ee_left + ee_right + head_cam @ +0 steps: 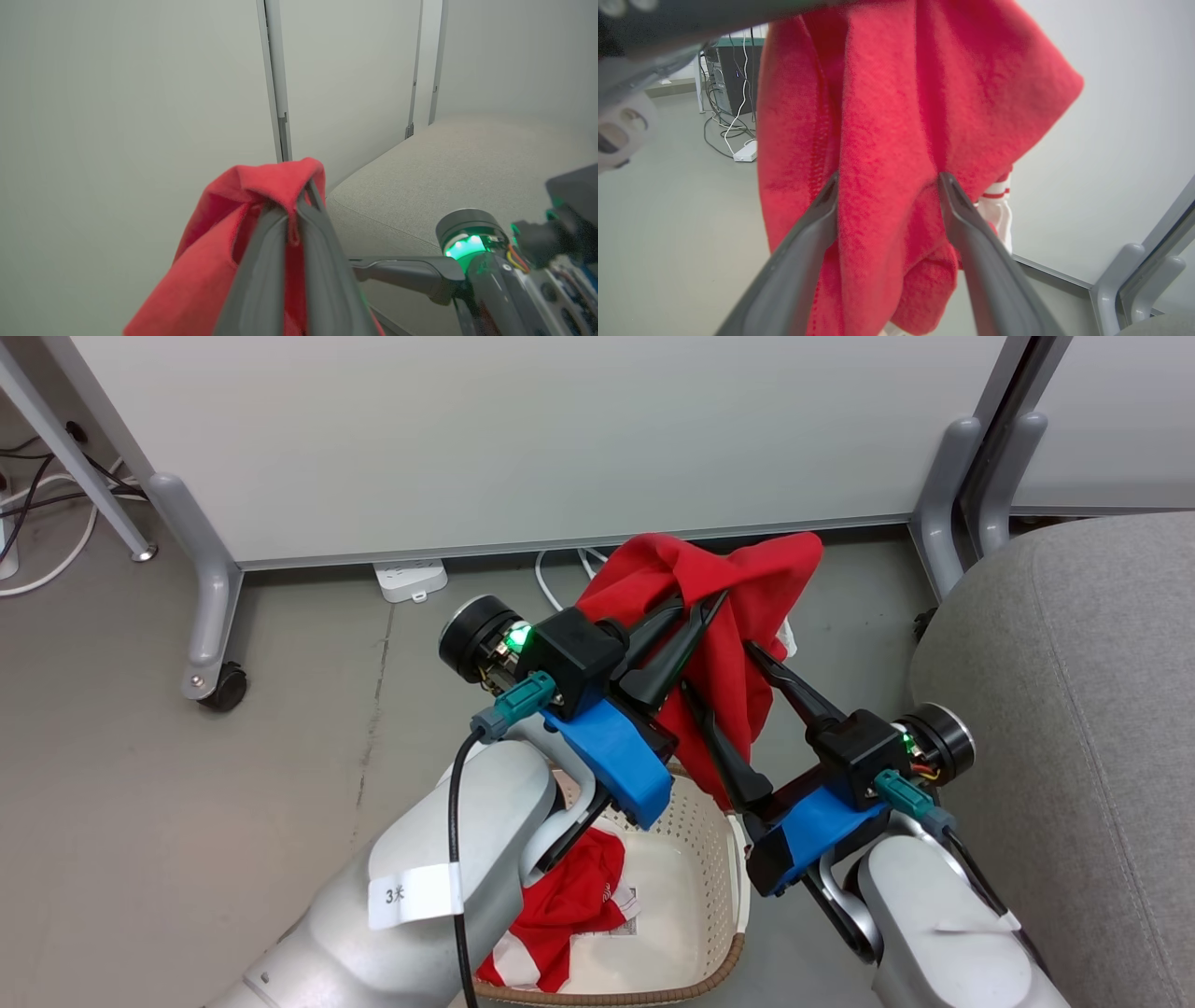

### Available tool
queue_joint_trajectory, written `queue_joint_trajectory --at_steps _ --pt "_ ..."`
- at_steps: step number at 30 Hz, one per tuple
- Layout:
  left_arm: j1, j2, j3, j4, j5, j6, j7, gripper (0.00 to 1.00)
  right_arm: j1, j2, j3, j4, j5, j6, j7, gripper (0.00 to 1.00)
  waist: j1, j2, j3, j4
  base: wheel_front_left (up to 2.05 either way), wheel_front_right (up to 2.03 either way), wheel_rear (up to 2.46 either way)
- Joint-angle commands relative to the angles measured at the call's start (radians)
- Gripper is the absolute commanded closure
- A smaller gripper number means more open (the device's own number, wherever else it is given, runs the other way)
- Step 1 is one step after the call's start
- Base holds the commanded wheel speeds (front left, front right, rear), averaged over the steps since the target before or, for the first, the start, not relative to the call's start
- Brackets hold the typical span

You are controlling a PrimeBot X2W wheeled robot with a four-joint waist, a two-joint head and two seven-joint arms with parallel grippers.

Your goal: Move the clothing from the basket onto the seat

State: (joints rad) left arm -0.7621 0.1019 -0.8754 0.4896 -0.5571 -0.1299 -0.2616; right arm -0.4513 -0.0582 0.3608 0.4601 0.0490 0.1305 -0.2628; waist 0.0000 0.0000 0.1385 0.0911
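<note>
While the left gripper (695, 609) has its two dark fingers pressed together on a top fold of one red garment (738, 579), holding it up in the air, the right gripper (718, 669) is spread wide, with the hanging cloth between its fingers lower down. Whether those fingers touch the fabric cannot be told. The lifted garment drapes above the far end of the basket (700, 826). A second red garment (571, 901) lies crumpled inside the basket, partly hidden by the left forearm (439, 859). The basket stands on the grey floor (187, 803), and the light grey seat (1074, 709) sits close on the robot's right.
</note>
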Motion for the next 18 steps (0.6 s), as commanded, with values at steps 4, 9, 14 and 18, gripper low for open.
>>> queue_joint_trajectory --at_steps 4,9,14,18 --pt "-0.017 -0.002 -0.004 -0.001 -0.001 -0.001 -0.005 1.0 -0.03 0.007 -0.016 0.033 -0.019 0.0 -0.003 0.0 0.0 0.0 -0.001 0.002 0.0 0.0 0.0" --pt "-0.016 -0.001 -0.013 0.004 -0.005 -0.001 -0.005 1.0 -0.045 0.008 -0.018 0.054 -0.006 0.0 -0.003 1.0 0.0 0.0 -0.005 0.001 0.0 0.0 0.0" --pt "-0.016 0.001 -0.014 0.007 -0.008 -0.001 -0.005 1.0 -0.048 0.009 -0.015 0.051 0.008 0.0 -0.003 1.0 0.0 0.0 -0.007 0.0 0.0 0.0 0.0" --pt "-0.013 0.004 -0.011 0.01 -0.006 -0.001 -0.005 1.0 -0.046 0.009 -0.009 0.042 0.017 0.0 -0.003 1.0 0.0 0.0 -0.006 -0.002 0.0 0.0 0.0"
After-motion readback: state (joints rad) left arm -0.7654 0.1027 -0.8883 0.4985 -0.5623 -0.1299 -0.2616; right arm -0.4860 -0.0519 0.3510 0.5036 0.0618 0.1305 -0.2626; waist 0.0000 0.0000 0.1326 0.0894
